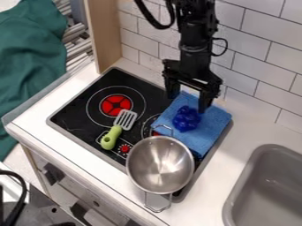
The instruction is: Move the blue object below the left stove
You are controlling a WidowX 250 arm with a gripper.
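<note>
Gripper (187, 102), jaws spread, just above blue object (187, 118) | blue object on cloth (209, 121) (paler blue), near metal pot (159, 165) | green-handled spatula (112, 137) on stove (73, 115)

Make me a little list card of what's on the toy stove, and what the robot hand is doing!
hand: open, over the blue cloth
dark blue lumpy object: on the cloth, between hand and pan
blue cloth: spread across the stove's right side
left burner: red in the middle
spatula: green handle, slotted head pointing at the hand's side
metal pan: two wire handles, at the stove's front edge
</note>
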